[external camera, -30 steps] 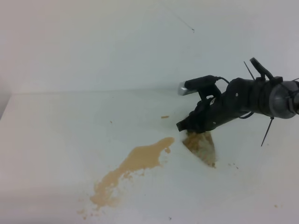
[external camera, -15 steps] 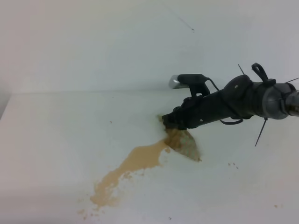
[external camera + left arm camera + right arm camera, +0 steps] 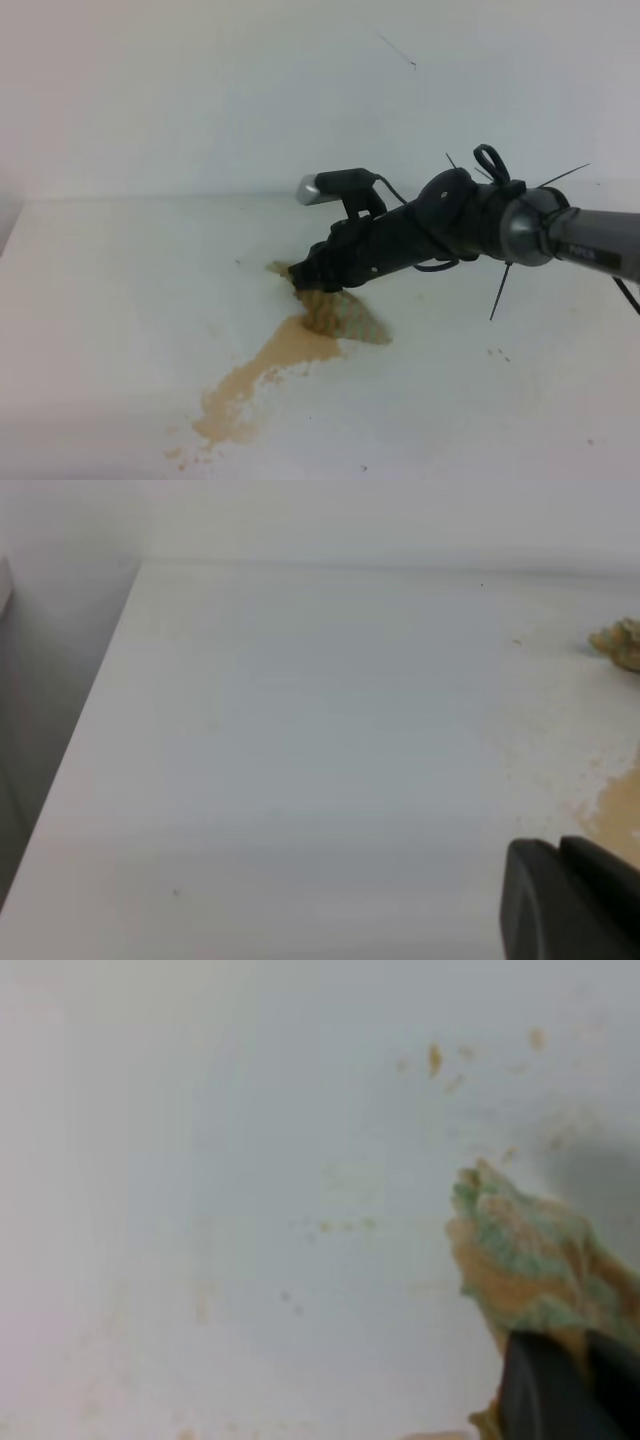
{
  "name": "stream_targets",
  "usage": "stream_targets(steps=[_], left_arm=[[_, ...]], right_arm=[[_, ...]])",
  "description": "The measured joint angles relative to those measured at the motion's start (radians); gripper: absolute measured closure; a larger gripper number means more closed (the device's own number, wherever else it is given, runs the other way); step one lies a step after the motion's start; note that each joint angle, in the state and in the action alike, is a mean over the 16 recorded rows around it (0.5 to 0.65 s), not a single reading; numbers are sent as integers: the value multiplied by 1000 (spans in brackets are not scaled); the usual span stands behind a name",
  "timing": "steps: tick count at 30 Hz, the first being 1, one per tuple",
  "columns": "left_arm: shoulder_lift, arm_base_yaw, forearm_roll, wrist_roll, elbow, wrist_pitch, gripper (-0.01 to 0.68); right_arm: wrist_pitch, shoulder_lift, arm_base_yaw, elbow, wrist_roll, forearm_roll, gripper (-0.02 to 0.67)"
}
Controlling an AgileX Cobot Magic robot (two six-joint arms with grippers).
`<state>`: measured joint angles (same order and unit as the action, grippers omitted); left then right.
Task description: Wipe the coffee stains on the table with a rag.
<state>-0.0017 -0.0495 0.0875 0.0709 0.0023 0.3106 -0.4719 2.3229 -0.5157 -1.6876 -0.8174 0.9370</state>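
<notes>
On the white table (image 3: 120,300), a long tan-brown coffee stain (image 3: 262,372) runs from the middle down to the front left, with specks at its lower end. My right gripper (image 3: 306,279) reaches in from the right and is shut on the rag (image 3: 348,316), a brown-blotched cloth pressed onto the stain's upper end. The right wrist view shows the greenish, stained rag (image 3: 530,1255) in the dark fingers (image 3: 545,1390). In the left wrist view the left gripper (image 3: 560,855) sits at the bottom right, fingers together, beside the stain (image 3: 618,805), with the rag's edge (image 3: 622,642) far off.
A white wall (image 3: 200,90) rises behind the table. Small brown specks (image 3: 498,353) lie to the right of the rag. The table's left edge (image 3: 85,740) drops off beside a grey surface.
My right gripper has dragged the rag leftward across the table, from right of the stain onto its upper end. The stain's top lobe is now under the cloth.
</notes>
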Motion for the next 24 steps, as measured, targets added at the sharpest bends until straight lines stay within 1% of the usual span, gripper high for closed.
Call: stream_targets(steps=[13,24], left_arm=[[0,0,0,0,0,0,675],[2,0,0,0,-2,1,675]], right_arm=[[-1,16,-77,-8,-1,12,619],[4,17,-129,-9,-9,56,619]])
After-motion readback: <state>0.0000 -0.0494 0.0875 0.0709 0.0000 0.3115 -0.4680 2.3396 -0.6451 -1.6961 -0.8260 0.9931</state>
